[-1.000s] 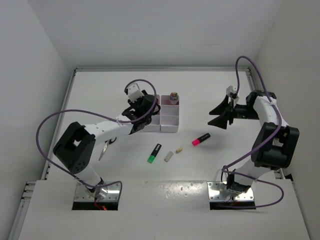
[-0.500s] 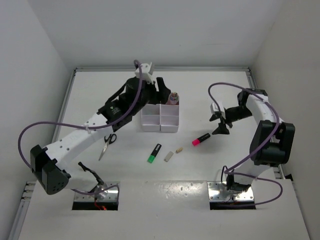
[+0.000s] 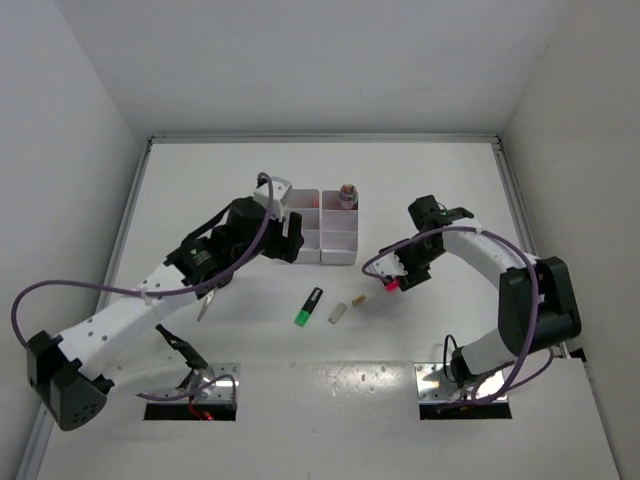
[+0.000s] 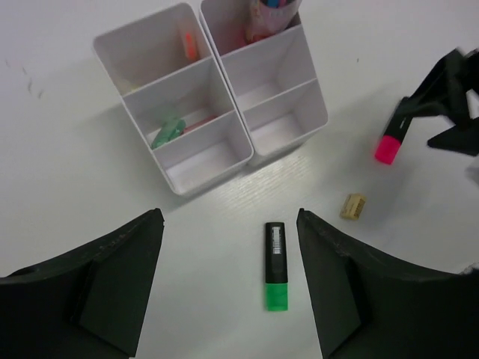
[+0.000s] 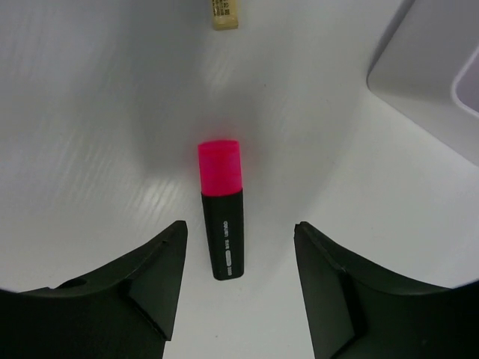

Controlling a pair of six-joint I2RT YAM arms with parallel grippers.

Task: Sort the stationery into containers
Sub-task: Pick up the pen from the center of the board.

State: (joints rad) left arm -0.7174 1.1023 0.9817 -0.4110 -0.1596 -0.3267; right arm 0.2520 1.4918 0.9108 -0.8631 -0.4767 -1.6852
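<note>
The white containers [image 3: 338, 240] stand mid-table, also seen in the left wrist view as containers [image 4: 284, 120]. My left gripper [image 3: 288, 238] hovers open at their near left side, left gripper [image 4: 228, 217] empty. Below it on the table lies the green highlighter [image 4: 275, 263], green highlighter [image 3: 309, 306]. My right gripper [image 3: 396, 277] is open and low, right gripper [image 5: 239, 226] straddling the black body of the pink highlighter [image 5: 221, 206] without closing on it. A beige eraser [image 3: 357, 298] and a grey eraser [image 3: 337, 313] lie between the highlighters.
Pastel pens [image 3: 347, 193] stand in the back right compartment. A green item [image 4: 168, 133] and an orange one [image 4: 185, 41] lie in the left column. Scissors [image 3: 202, 311] are mostly hidden under my left arm. White walls close in the table.
My left gripper drew back from above the containers' far side to their near left and opened wider. My right gripper swung left and down over the pink highlighter.
</note>
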